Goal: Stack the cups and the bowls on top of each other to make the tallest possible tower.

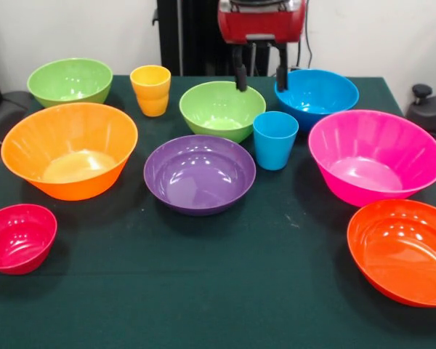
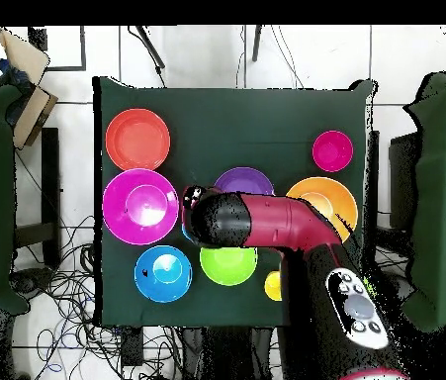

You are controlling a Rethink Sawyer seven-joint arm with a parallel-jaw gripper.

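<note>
No tower stands; every piece sits apart on the green table [image 1: 225,298]. The yellow-orange cup [image 1: 151,89] is at the back and the light blue cup [image 1: 275,139] is in the middle. My gripper [image 1: 261,78] is open and empty. It hangs high over the gap between the purple bowl and the large pink bowl, close to the light blue cup. The purple bowl [image 1: 199,173] is at the centre. The arm [image 2: 256,223] hides the light blue cup in the overhead view.
A second green bowl [image 1: 70,80] and the large orange bowl [image 1: 70,149] are on the left. The small crimson bowl [image 1: 18,237] is at the front left. The large pink bowl [image 1: 376,155] and the red-orange bowl [image 1: 403,251] are on the right.
</note>
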